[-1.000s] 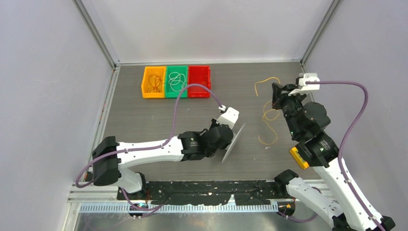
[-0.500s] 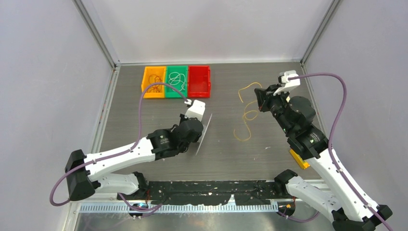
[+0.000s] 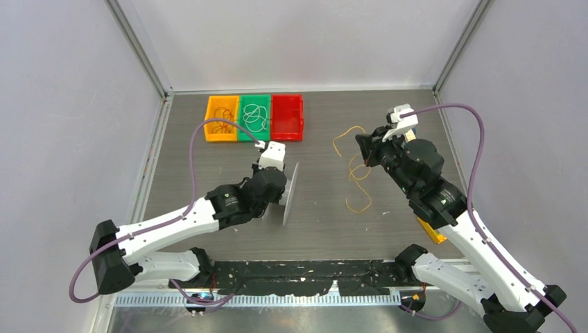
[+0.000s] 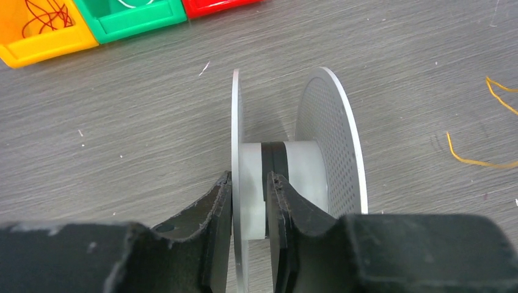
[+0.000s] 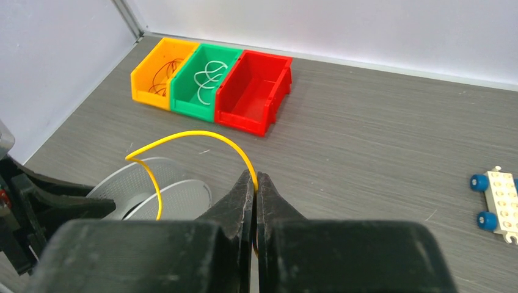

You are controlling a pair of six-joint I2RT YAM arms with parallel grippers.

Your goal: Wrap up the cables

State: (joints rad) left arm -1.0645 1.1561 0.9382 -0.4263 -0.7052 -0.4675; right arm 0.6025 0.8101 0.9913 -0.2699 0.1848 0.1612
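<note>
A thin yellow cable (image 3: 357,173) curls in loose loops on the table right of centre. My right gripper (image 3: 362,147) is shut on it; in the right wrist view the cable (image 5: 183,135) arches out of the pinched fingertips of the right gripper (image 5: 256,174) toward the spool (image 5: 177,195). The white two-flange spool (image 3: 288,194) stands on edge at mid-table. In the left wrist view my left gripper (image 4: 249,177) straddles the spool's (image 4: 333,140) near flange. One finger lies against the flange and the other stands off it, so the jaws are slightly open. A cable end (image 4: 473,162) lies at the right.
Orange (image 3: 222,119), green (image 3: 255,118) and red (image 3: 287,116) bins line the back left; the orange one holds dark-red wire, the green one white wire. A yellow block (image 3: 430,229) lies by the right arm. A white toy with blue wheels (image 5: 501,198) sits at the right.
My left arm carried the spool left and back, and its jaws have loosened on the flange. My right arm swung left with the cable, dragging the loops toward the centre.
</note>
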